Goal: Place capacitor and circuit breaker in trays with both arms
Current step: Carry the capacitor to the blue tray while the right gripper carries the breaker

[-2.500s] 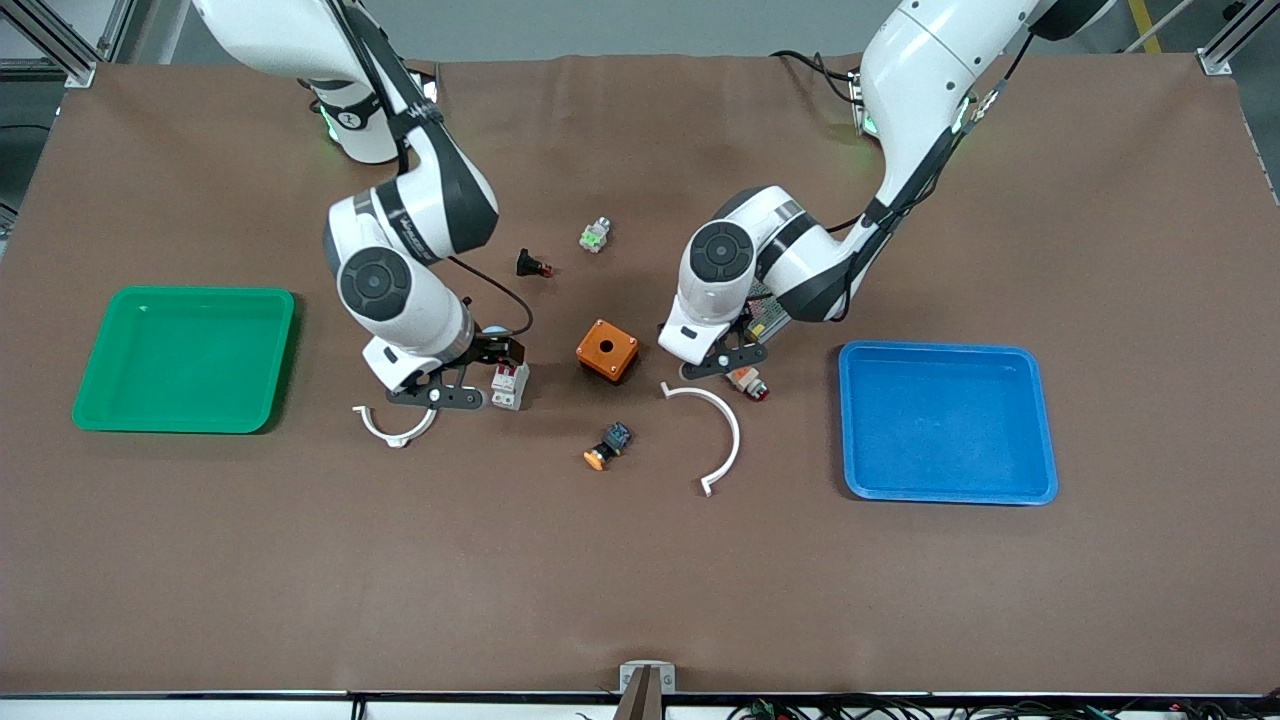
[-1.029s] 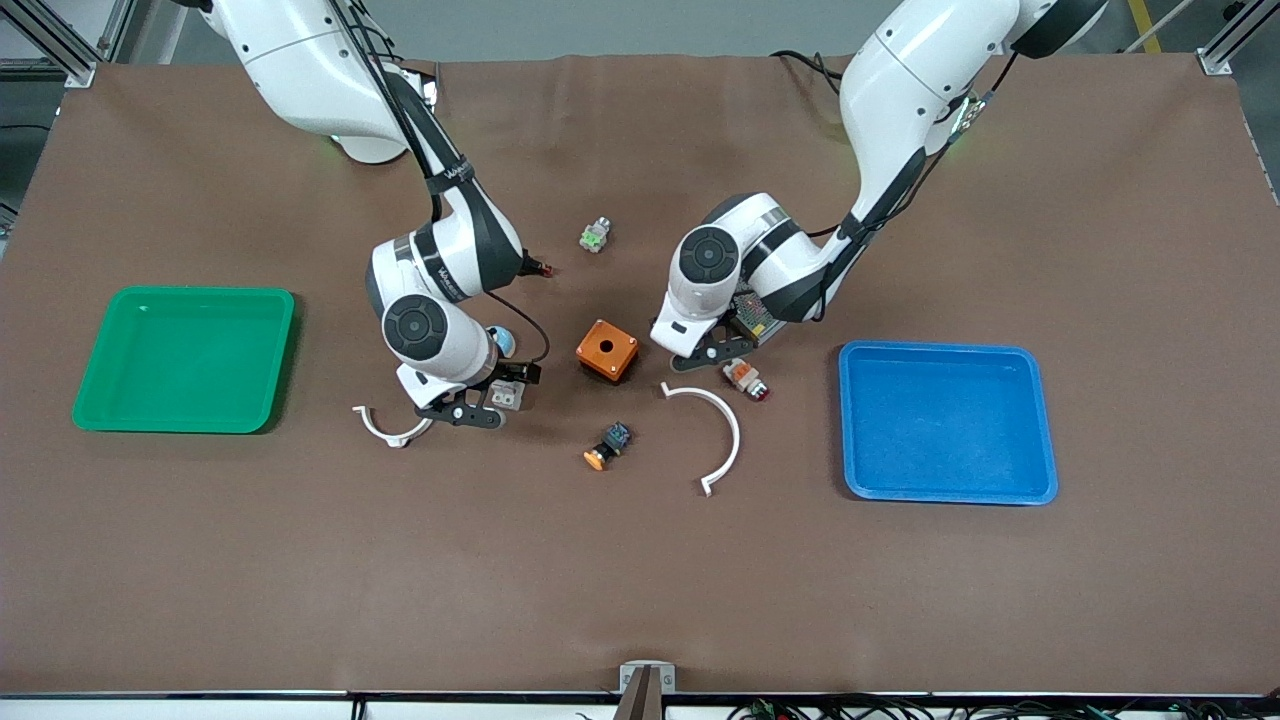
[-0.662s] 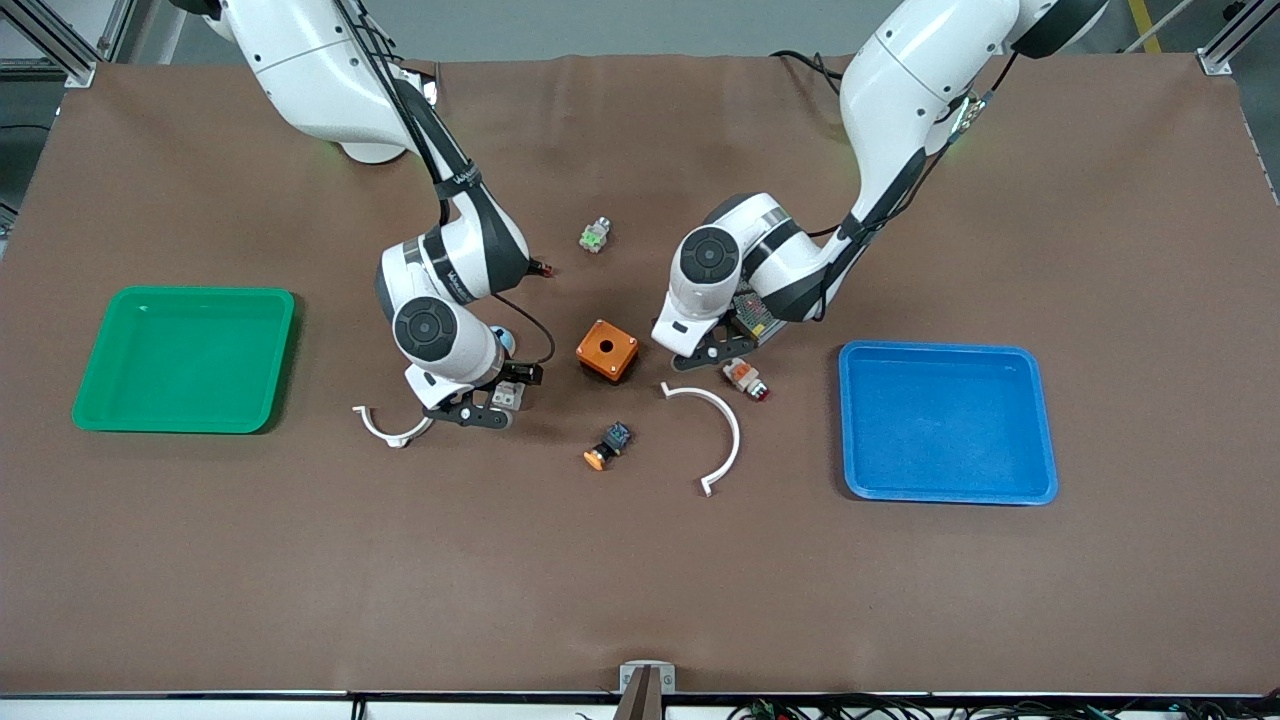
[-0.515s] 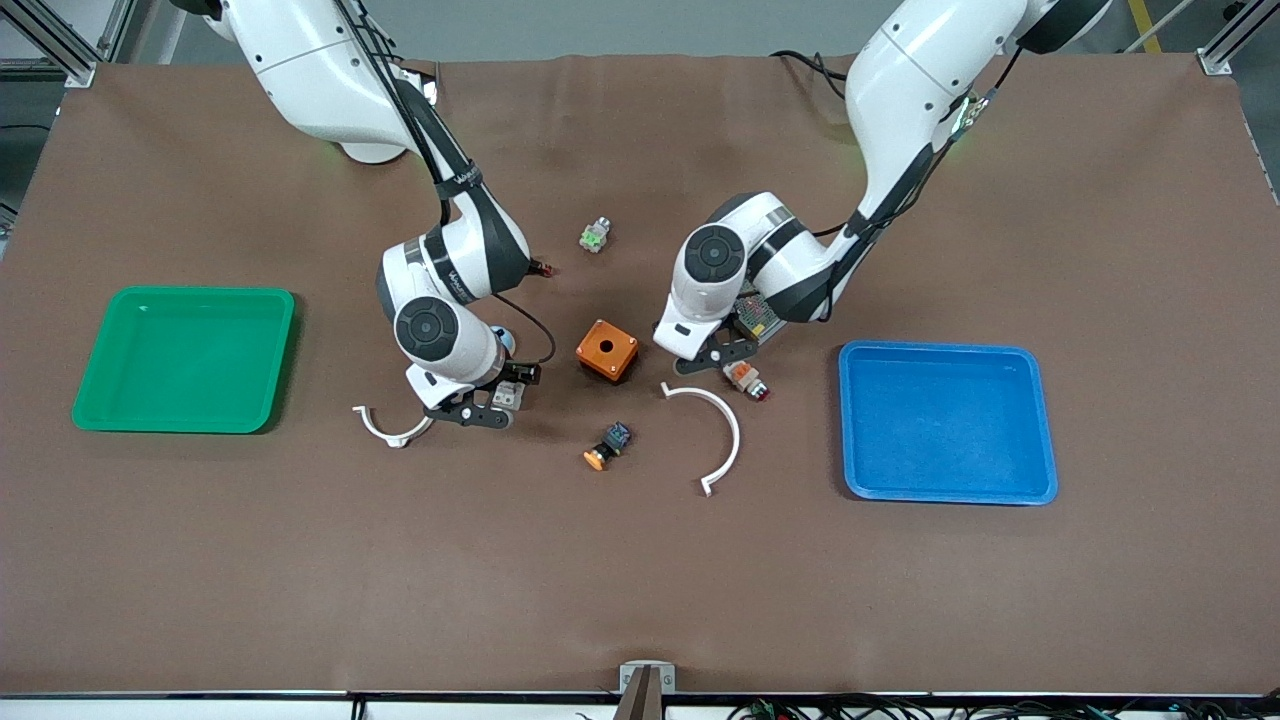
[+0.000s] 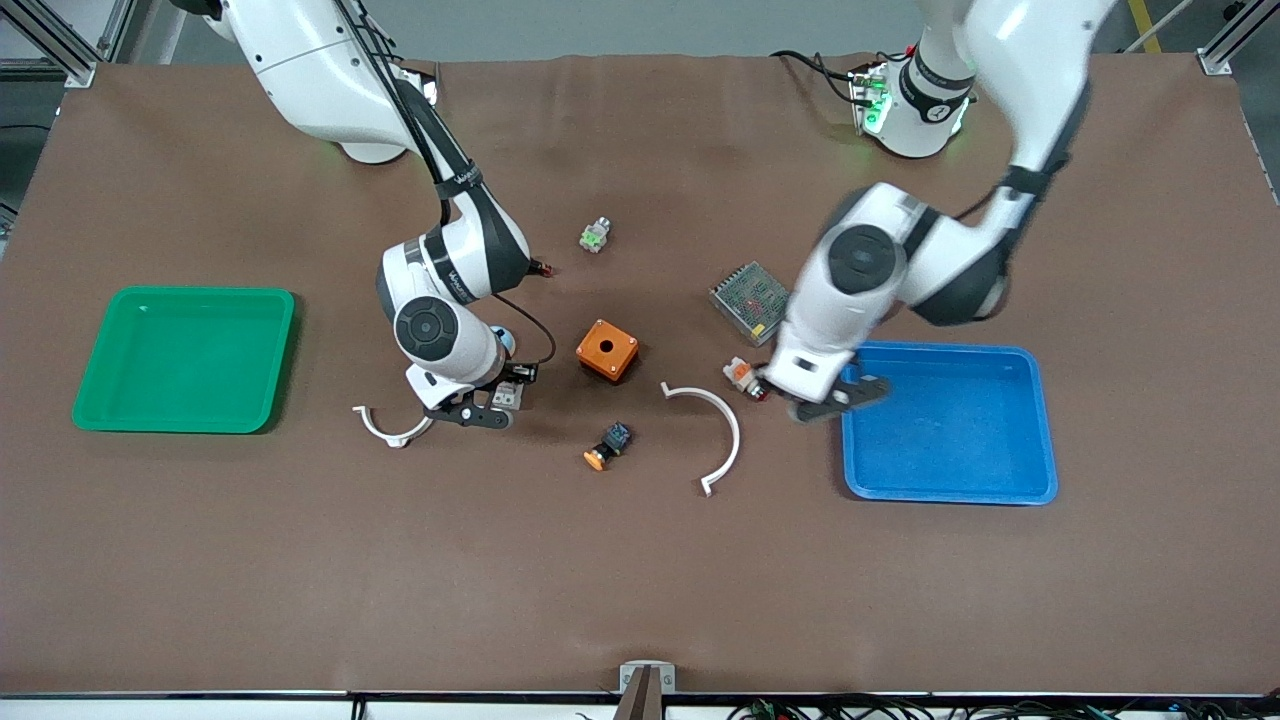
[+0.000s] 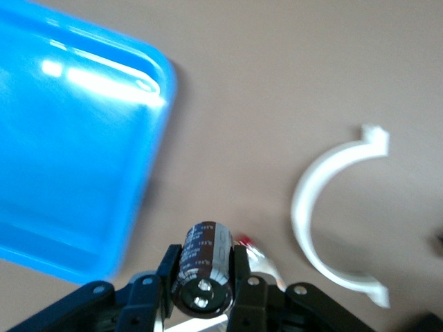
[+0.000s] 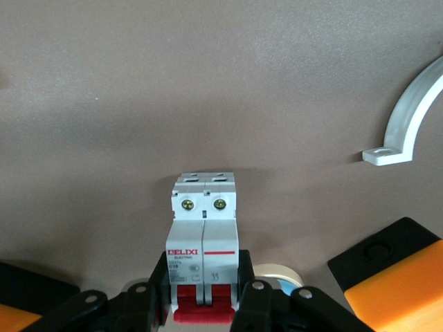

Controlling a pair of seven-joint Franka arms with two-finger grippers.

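Note:
My left gripper [image 5: 836,396] is shut on the capacitor [image 6: 203,266], a small black cylinder with a silvery end face that shows only in the left wrist view. It hangs over the table at the rim of the blue tray [image 5: 1040,420], beside the orange-and-white button [image 5: 745,377]. My right gripper [image 5: 490,406] is shut on the circuit breaker [image 5: 511,395], a white-grey block with red levers and a red label. It is low over the table, beside a white curved clip [image 5: 390,428]. The right wrist view shows the breaker [image 7: 203,235] between the fingers.
A green tray [image 5: 120,300] lies at the right arm's end. An orange box [image 5: 606,349], a larger white curved clip [image 5: 722,430], an orange-capped button [image 5: 606,448], a metal mesh unit [image 5: 750,297], a black push-button piece [image 5: 540,266] and a green-white part [image 5: 594,236] lie mid-table.
My left gripper has swung away from the orange box toward the blue tray, carrying the capacitor, and uncovered the mesh unit. My right gripper has come down and closed round the circuit breaker.

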